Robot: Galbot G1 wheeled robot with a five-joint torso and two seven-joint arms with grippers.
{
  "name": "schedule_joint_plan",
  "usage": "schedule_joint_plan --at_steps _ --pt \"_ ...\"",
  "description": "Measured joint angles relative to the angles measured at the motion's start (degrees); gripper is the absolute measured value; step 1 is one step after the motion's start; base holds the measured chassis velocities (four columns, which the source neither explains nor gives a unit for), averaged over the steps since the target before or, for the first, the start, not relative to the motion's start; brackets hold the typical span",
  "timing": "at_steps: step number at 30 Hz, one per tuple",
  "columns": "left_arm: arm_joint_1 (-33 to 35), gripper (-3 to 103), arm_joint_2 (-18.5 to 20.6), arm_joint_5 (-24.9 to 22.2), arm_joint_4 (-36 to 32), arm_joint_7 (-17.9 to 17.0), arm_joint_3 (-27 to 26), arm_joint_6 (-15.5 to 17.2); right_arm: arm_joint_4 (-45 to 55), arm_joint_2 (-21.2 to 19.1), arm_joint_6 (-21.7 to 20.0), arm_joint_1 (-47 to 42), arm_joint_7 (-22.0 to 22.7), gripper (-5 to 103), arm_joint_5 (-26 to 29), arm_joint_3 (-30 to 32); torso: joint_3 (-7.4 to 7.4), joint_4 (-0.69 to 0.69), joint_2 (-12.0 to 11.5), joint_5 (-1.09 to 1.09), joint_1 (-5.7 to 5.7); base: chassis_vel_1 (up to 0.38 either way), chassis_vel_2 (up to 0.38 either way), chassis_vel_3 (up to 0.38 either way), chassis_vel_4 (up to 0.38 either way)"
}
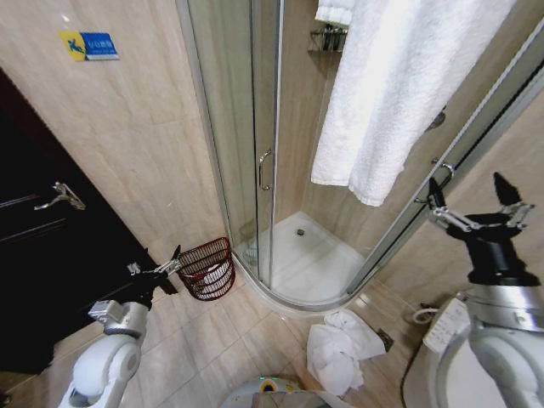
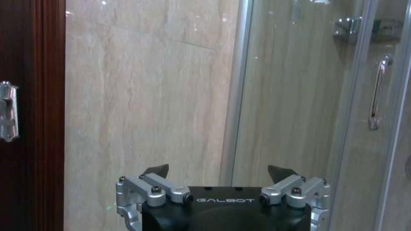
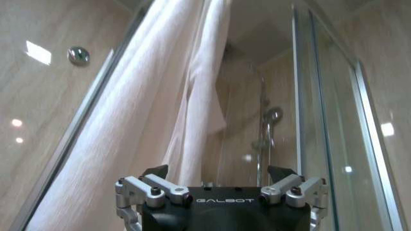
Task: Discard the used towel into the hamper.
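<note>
Nearest us, a crumpled towel (image 1: 340, 350) lies on the floor tiles (image 1: 221, 340). Our left gripper (image 1: 166, 265), fingers spread and empty, hovers beside the hamper (image 1: 208, 269). Our right gripper (image 1: 472, 197) is raised, open, below the hanging towel (image 1: 399, 85).

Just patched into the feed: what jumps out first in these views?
A large white towel hangs over the glass shower enclosure, with the open right gripper raised beside it. A crumpled white towel lies on the floor tiles by the shower tray. The reddish-brown hamper stands against the wall, the open left gripper just beside it.
</note>
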Motion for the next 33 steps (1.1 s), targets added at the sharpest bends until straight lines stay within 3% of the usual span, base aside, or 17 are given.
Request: schedule_joint_plan --at_steps 6,13,23,29,33 --pt "0.0 100 0.0 0.0 0.0 0.0 0.0 0.0 -1.0 -6.0 -0.87 3.34 -0.38 100 3.92 4.86 1.12 0.0 2.16 0.0 1.02 0.0 0.0 0.0 0.0" --pt "0.0 100 0.0 0.0 0.0 0.0 0.0 0.0 -4.99 -16.66 -3.14 9.52 -0.37 100 9.54 6.73 2.74 0.01 5.21 0.0 2.49 0.0 0.0 0.0 0.0" --pt "0.0 100 0.0 0.0 0.0 0.0 0.01 0.0 -5.26 -23.64 -12.42 18.33 4.27 100 22.58 9.03 4.92 0.0 9.27 0.0 4.34 0.0 0.0 0.0 0.0" --pt "0.0 100 0.0 0.0 0.0 0.0 0.0 0.0 -8.89 -27.97 -13.66 24.26 4.23 100 25.56 8.62 5.98 0.0 11.28 -0.01 5.3 0.0 0.0 0.0 0.0" --pt "0.0 100 0.0 0.0 0.0 0.0 0.0 0.0 -13.46 -32.79 -13.82 31.24 3.25 100 26.34 4.94 7.04 0.0 13.32 0.0 6.27 0.0 0.0 0.0 0.0"
